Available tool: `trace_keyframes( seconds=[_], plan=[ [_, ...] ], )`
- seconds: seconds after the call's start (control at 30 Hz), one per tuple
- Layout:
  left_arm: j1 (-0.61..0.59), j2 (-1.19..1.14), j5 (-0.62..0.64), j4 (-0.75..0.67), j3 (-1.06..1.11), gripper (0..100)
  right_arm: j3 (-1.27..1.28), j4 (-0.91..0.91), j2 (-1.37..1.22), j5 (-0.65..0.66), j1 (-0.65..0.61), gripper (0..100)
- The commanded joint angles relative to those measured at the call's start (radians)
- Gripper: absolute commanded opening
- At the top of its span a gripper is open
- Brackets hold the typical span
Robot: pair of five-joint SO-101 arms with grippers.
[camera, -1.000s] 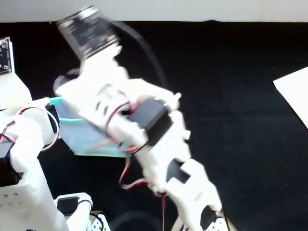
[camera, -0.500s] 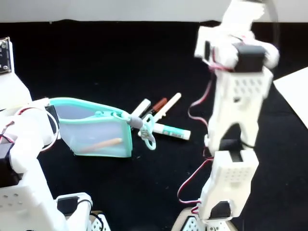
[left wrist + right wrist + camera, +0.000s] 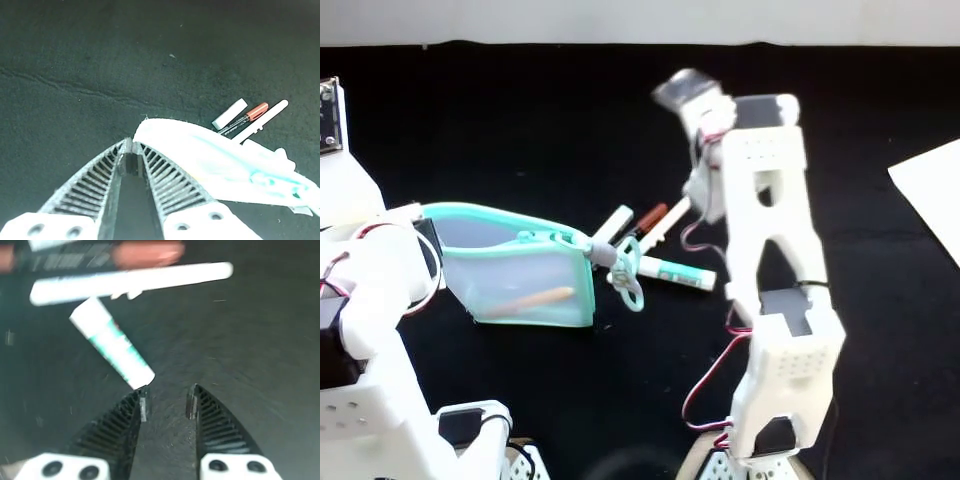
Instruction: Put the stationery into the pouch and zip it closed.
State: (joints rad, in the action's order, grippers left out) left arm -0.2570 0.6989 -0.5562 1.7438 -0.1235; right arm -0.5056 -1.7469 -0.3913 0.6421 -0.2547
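Left gripper (image 3: 131, 150) pinches translucent teal-trimmed pouch (image 3: 520, 275) (soft, slack).

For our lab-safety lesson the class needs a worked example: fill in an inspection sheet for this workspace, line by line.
Surface: black cloth.
Job's things: pouch open, stick inside; tube, red pen, white pen and block lie beside it.
Clutter: nothing seen.
Grippers: left gripper shut on pouch edge; right gripper open near the tube.
Cables: red wires loose along right arm.
Surroundings: white sheet at the side; pale wall behind.
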Motion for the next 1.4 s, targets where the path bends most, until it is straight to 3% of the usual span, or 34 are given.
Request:
trace_keyframes(
  seconds=[0.0,0.2,0.33,0.43,0.8,1.07,1.17,1.23,1.37],
  plan=[
    [-0.008,-0.007,0.000,-0.012,0.001,1,0.094,-0.015,0.039,0.178,-0.062,12.7],
    [-0.012,-0.007,-0.006,-0.012,-0.001,1,0.180,-0.013,0.039,0.235,-0.130,13.8],
    [-0.074,-0.008,-0.060,-0.018,-0.001,1,0.182,-0.013,0.031,0.233,-0.137,24.5],
    [-0.097,-0.008,-0.060,-0.014,-0.001,1,0.205,0.004,0.028,0.235,-0.134,26.3],
    [-0.102,-0.008,-0.060,-0.012,-0.001,1,0.499,0.311,0.031,0.236,-0.137,26.3],
    [-0.102,-0.008,-0.058,-0.012,-0.001,1,0.619,0.473,0.030,0.307,-0.137,26.1],
    [-0.102,-0.010,-0.057,-0.012,-0.001,1,0.636,0.493,0.030,0.307,-0.137,16.5],
    [-0.102,-0.010,-0.055,-0.012,-0.001,1,0.631,0.495,0.031,0.292,-0.134,1.2],
    [-0.102,-0.010,-0.055,-0.012,-0.001,1,0.587,0.492,0.044,0.150,-0.085,0.5]
  ],
)
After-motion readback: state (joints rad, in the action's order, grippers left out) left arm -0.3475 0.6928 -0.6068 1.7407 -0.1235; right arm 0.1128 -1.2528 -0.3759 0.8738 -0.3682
